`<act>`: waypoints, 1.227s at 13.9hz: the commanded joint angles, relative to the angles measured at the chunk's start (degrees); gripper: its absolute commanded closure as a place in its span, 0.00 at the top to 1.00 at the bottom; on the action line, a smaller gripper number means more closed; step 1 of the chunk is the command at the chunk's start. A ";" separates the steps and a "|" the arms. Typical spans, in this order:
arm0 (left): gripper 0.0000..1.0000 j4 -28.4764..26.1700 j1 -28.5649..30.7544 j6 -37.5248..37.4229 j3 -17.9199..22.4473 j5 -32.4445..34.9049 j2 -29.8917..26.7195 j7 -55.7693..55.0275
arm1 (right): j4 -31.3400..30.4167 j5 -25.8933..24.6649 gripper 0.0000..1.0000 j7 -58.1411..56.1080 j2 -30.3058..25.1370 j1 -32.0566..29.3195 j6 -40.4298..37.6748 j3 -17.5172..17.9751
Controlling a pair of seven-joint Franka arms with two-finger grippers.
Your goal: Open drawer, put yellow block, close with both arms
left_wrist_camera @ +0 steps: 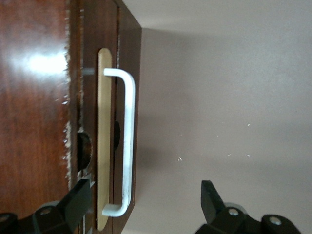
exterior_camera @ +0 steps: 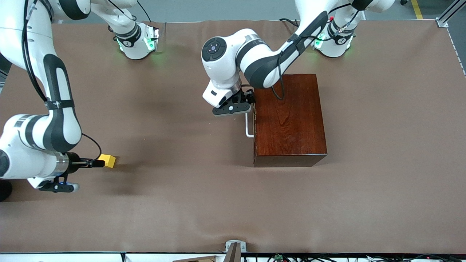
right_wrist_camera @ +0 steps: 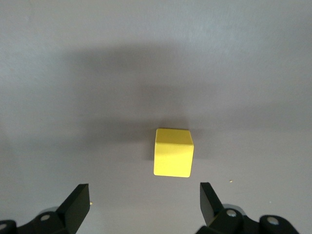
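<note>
The box (exterior_camera: 289, 120) sat toward the left arm's end of the table (exterior_camera: 182, 203); its drawer (left_wrist_camera: 108, 141) was nearly shut; the yellow block (exterior_camera: 107, 160) lay well apart, toward the right arm's end.

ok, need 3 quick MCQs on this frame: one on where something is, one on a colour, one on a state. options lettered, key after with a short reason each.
1. Where does the yellow block lie?
A. On the table, toward the right arm's end
B. In the drawer
C. On top of the wooden box

2. What colour is the drawer's handle?
A. Black
B. White
C. Yellow

3. How does the right gripper stand?
A. Shut on the block
B. Shut on nothing
C. Open, block not gripped

Key:
1 A: the front view shows it on the table, away from the wooden box.
2 B: a white bar shows on the drawer front.
3 C: the right wrist view shows the fingers apart and clear of the block.
</note>
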 commanded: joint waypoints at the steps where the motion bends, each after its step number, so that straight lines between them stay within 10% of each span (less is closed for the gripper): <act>1: 1.00 1.75 -0.25 1.90 0.32 1.40 2.07 1.85 | -1.15 -2.45 1.00 -0.11 -0.64 -0.04 1.32 0.02; 17: 1.00 -2.11 0.10 4.81 0.67 3.25 4.63 3.88 | -20.40 -4.93 1.00 -0.02 -1.26 -0.57 26.99 0.02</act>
